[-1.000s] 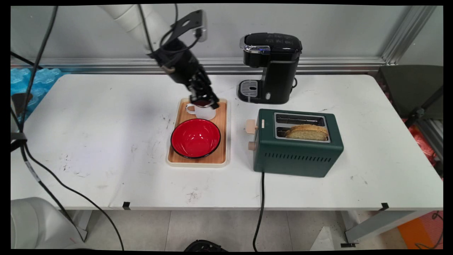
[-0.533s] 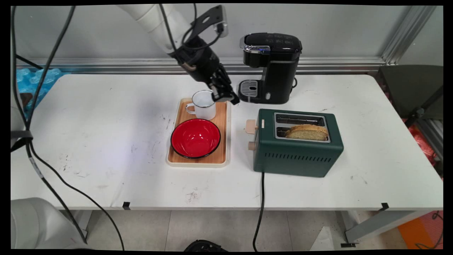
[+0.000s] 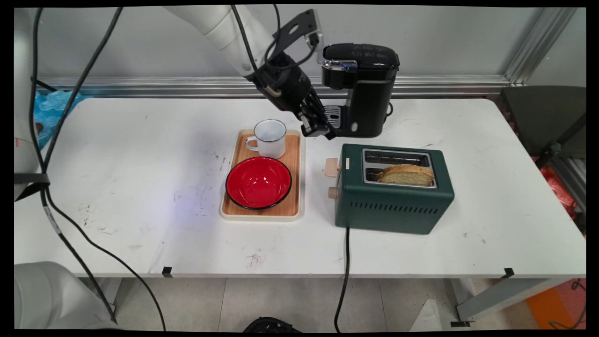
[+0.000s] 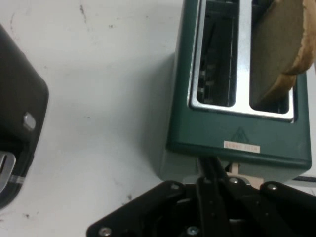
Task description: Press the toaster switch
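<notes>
Overhead, gripper near green toaster

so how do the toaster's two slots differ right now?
Near slot holds a bread slice standing up out of it; far slot has no bread. In the hand view the bread fills the right slot, while the left slot shows bare wire guides. Shared: the same long narrow shape, side by side in the green toaster, under one silver trim.
</notes>
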### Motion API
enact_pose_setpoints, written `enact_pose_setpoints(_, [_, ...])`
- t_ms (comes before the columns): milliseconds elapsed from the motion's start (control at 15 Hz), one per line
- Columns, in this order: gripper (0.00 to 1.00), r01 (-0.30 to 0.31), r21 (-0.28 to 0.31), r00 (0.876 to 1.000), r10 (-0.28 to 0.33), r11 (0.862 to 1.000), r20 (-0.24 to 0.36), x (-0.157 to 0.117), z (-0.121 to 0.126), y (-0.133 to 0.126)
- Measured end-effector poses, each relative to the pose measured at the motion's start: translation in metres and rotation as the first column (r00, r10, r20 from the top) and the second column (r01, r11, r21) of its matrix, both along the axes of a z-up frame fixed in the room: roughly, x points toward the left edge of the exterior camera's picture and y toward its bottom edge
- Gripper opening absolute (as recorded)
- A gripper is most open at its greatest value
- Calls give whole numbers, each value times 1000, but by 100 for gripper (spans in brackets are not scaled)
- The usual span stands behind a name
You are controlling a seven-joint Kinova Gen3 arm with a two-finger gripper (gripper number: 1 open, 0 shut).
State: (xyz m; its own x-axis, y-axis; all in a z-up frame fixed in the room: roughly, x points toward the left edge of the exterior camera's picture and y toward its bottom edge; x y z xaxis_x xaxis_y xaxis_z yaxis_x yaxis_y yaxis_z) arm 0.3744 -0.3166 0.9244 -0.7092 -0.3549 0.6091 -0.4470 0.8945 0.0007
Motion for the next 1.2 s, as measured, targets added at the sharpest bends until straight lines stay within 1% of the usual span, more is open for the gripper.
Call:
enact_pose_setpoints(400, [0, -4, 24, 1000, 4, 1000, -4, -10, -16, 8])
enact_pose_setpoints(733, [0, -2, 41, 1000, 2, 999, 6, -12, -27, 15])
enact_pose_setpoints(1200, [0, -4, 52, 1000, 4, 999, 15, -14, -43, 18])
